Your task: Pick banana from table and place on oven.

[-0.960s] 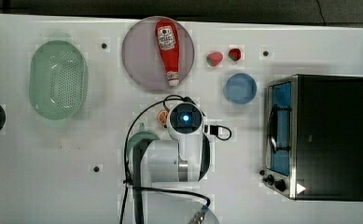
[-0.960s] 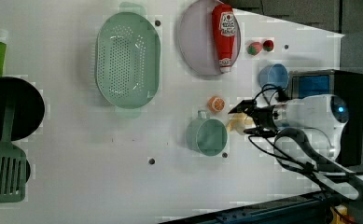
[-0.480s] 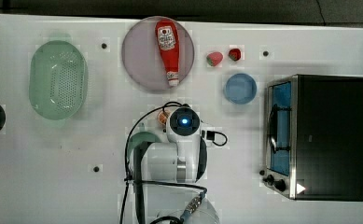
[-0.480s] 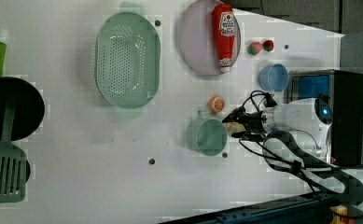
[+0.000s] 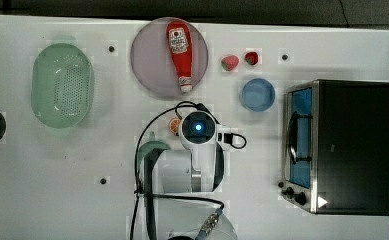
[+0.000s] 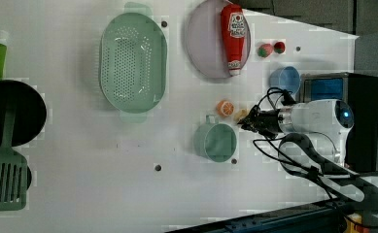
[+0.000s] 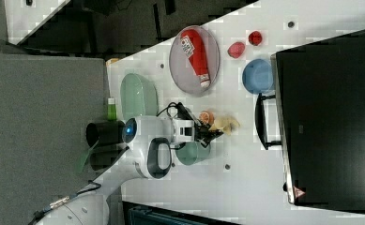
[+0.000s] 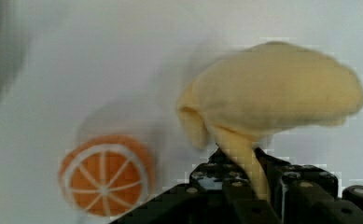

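The pale yellow banana (image 8: 272,88) lies on the white table (image 5: 57,175) beside an orange slice (image 8: 105,175). In the wrist view one of its peel strips runs down between my gripper's (image 8: 254,184) black fingers, which are shut on it. The left view has the banana (image 6: 240,115) at the tip of my gripper (image 6: 250,124), and the right view shows the banana (image 7: 227,123) just beyond my gripper (image 7: 213,133). The oven (image 5: 352,145) stands at the top view's right, its black top bare. Whether the banana has left the table I cannot tell.
A green cup (image 6: 215,141) sits close beside the gripper, and the orange slice (image 6: 225,108) is next to the banana. A blue bowl (image 5: 257,94), a plate with a ketchup bottle (image 5: 180,47), two strawberries (image 5: 230,62) and a green colander (image 5: 62,85) lie farther off.
The fingers have closed in from wide open onto the banana's peel strip. The arm has barely shifted.
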